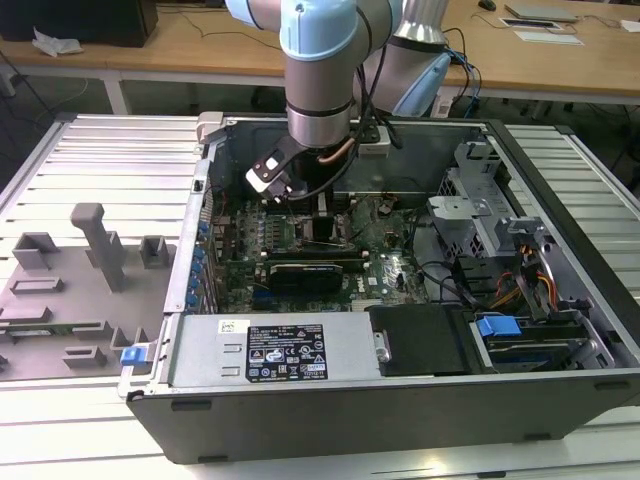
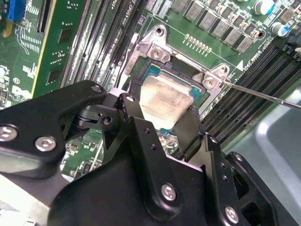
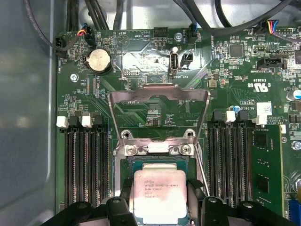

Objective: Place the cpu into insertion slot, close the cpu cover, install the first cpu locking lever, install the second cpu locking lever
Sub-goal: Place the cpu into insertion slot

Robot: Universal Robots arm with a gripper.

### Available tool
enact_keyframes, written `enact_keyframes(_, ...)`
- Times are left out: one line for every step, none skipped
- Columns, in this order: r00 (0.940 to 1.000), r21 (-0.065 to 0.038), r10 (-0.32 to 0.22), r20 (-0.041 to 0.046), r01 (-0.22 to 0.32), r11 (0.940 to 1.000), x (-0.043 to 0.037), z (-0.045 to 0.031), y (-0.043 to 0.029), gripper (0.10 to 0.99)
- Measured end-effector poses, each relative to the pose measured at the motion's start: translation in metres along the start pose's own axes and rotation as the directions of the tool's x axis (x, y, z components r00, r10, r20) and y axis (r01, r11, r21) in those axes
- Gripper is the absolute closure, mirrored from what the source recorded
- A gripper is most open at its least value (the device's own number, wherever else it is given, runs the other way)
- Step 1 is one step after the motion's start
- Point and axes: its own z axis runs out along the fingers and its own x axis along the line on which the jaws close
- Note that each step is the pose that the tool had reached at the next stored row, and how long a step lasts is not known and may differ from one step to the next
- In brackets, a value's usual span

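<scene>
Case [image 1: 300, 410] of a desktop computer lies open on the slatted table [image 1: 110, 150]. The green motherboard [image 1: 395, 262] lies flat on its floor, and a grey power supply [image 1: 280, 350] runs along the wall nearest the exterior camera. On the board, the insertion slot [image 3: 160, 161] sits between two banks of long black memory slots [image 3: 87, 160]. The cpu [image 3: 160, 195] is right over the slot with its metal top showing (whether it is fully seated cannot be told). The cpu cover [image 3: 159, 89] stands raised on the side of the slot away from the gripper [image 2: 160, 117], and a thin locking lever [image 2: 263, 95] juts out beside the slot. The arm [image 1: 320, 90] reaches straight down into the case, its black jaws pinching the cpu by two opposite edges.
</scene>
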Motion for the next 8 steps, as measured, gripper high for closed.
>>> enact_keyframes(1.0,0.0,0.0,-0.0002,0.0,1.0,0.0,0.0,0.0,0.549)
enact_keyframes(1.0,0.0,0.0,-0.0001,0.0,1.0,0.0,0.0001,0.0,0.549)
enact_keyframes(1.0,0.0,0.0,-0.0002,0.0,1.0,0.0,0.0001,0.0,0.549)
enact_keyframes(1.0,0.0,0.0,-0.0003,0.0,1.0,0.0,0.0001,0.0,0.549)
enact_keyframes(1.0,0.0,0.0,-0.0004,0.0,1.0,0.0,0.0001,0.0,0.537)
enact_keyframes(1.0,0.0,0.0,-0.0003,0.0,1.0,0.0,0.0001,0.0,0.471)
enact_keyframes(1.0,0.0,0.0,-0.0003,0.0,1.0,0.0,0.0001,0.0,0.471)
enact_keyframes(1.0,0.0,0.0,-0.0004,0.0,1.0,0.0001,-0.0021,0.0002,0.471)
